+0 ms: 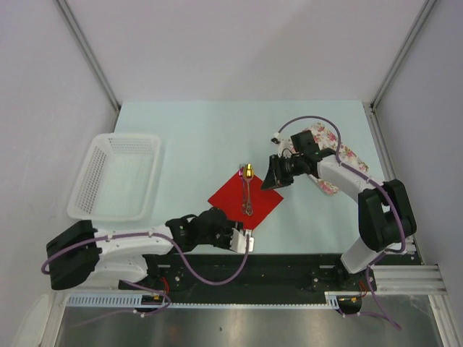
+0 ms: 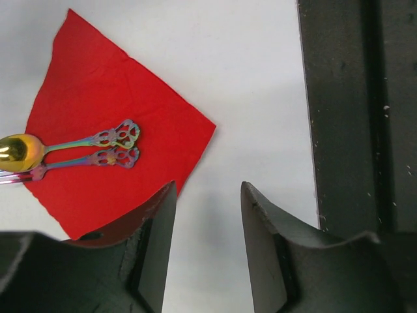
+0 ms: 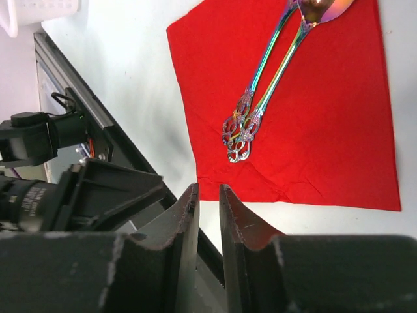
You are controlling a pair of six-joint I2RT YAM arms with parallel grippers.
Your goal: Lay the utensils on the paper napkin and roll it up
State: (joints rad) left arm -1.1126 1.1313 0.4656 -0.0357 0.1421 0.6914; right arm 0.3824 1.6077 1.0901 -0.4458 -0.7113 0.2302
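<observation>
Basket (image 1: 116, 177) first: white, slatted, sitting on the table (image 1: 195, 137) at your far left, well apart from everything else.

Moving right, your left hand (image 1: 242, 241) lies low at the near edge of the table, just in front of the near corner of the paper napkin (image 1: 255, 199). In the left wrist view its fingers (image 2: 159, 235) stand clearly apart with only bare table between them, and they have hold of nothing. The napkin's left corner runs behind the left finger in that view. You cannot tell from it whether finger and paper touch.

The red napkin lies flat, turned like a diamond, near the middle of the table. The fork (image 1: 243, 181) and the spoon (image 1: 248, 173) lie on it side by side, touching or almost so, with their ornate handle ends near the napkin's centre. Their heads point away from you and reach just past the far corner onto the table.

Right again, your right hand (image 1: 273, 176) sits at the napkin's right corner. The right wrist view shows its fingers (image 3: 186, 222) drawn nearly together, leaving only a thin slit, with their tips at the napkin's edge. Nothing shows in that slit.

Furthest right, a floral cloth (image 1: 346, 155) lies partly under the right arm.
</observation>
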